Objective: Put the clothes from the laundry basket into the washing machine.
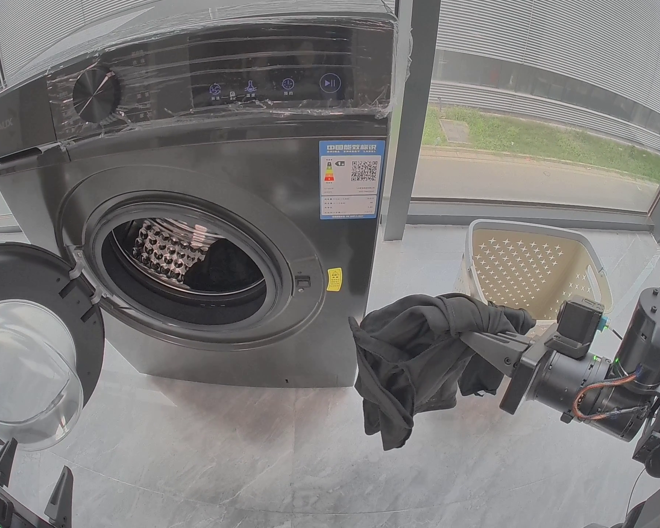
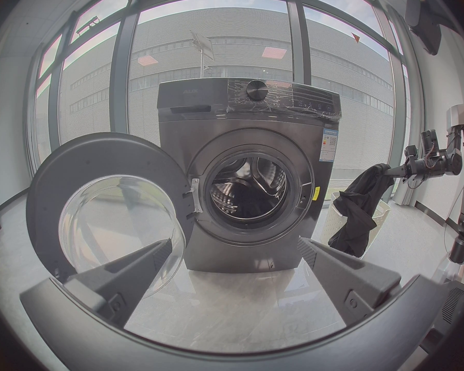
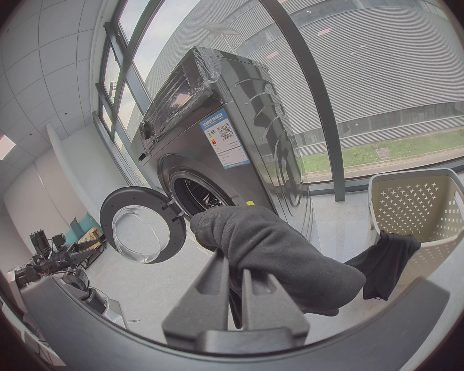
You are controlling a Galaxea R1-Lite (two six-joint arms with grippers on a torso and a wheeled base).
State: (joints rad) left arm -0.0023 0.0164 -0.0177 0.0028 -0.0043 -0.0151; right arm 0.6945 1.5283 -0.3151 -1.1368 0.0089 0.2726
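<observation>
A dark grey garment (image 1: 411, 361) hangs in the air to the right of the washing machine (image 1: 220, 185), with my right gripper (image 1: 484, 344) shut on it. In the right wrist view the cloth (image 3: 278, 248) drapes over the closed fingers (image 3: 242, 289). The machine's round door (image 1: 29, 346) stands swung open to the left, and the drum opening (image 1: 187, 265) is dark with metal ribs showing. The cream laundry basket (image 1: 535, 265) stands behind the garment, right of the machine. My left gripper (image 2: 232, 279) is open, low and in front of the machine, holding nothing.
A grey window pillar (image 1: 411, 97) rises between the machine and the basket, with glass walls behind. The pale floor (image 1: 235, 449) in front of the machine is bare. The open door (image 2: 108, 207) takes up room on the machine's left side.
</observation>
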